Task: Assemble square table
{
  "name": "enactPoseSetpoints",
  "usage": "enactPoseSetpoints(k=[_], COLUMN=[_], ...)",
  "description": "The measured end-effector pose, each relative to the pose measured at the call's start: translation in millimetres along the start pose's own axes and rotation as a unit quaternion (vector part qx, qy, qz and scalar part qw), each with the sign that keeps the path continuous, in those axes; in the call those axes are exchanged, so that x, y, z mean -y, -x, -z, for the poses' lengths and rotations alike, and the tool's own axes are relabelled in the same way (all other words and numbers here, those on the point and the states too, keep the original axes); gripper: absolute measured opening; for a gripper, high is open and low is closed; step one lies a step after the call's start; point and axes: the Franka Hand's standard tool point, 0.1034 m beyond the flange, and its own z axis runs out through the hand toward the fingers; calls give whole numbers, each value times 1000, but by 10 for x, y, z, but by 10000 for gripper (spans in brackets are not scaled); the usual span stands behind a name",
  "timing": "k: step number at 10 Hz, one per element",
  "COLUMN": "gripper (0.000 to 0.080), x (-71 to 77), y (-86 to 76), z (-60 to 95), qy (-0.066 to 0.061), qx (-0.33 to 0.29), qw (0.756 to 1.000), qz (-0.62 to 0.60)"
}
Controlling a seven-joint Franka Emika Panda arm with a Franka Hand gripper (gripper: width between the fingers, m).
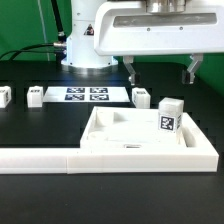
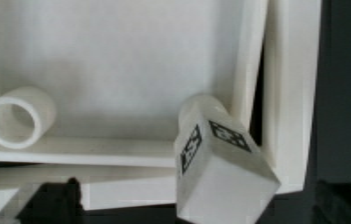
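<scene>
My claw (image 1: 162,70) hung over the counter (image 1: 40,125) with its two dark fingers (image 1: 130,70) spread wide apart and nothing between them. It was above the tabletop (image 1: 90,128) and touched nothing. Right under it, a white leg (image 1: 170,115) with a black-and-white tag on its face stood at the tabletop's wall on the exterior view's right. In the wrist view that same leg (image 2: 216,160) looked tilted against the wall of the tabletop (image 2: 136,70). I could not tell whether its foot sat on the tray floor or was caught on the rim. The wrist view also showed a round raised socket (image 2: 21,117) in one corner of the tray, well apart from the leg. The tabletop lay open side up, tucked against a long white barrier (image 1: 40,158) that ran along its near side. Farther out, three more legs lay loose on the counter beyond the tray. One (image 1: 142,98) was just behind the tabletop's far wall, and two (image 1: 35,97) (image 1: 5,96) were away toward the exterior view's left. Between those legs lay the marker board (image 1: 85,95), flat on the counter, and behind it rose my base (image 1: 85,40).
</scene>
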Motion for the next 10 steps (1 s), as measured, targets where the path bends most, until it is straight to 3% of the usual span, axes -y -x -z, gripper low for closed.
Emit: enactPoseSetpoints(k=[10], gripper=[649], x=[-44], y=[54], z=[-38], qy=[0], qx=[13], qw=[1000], qz=[4])
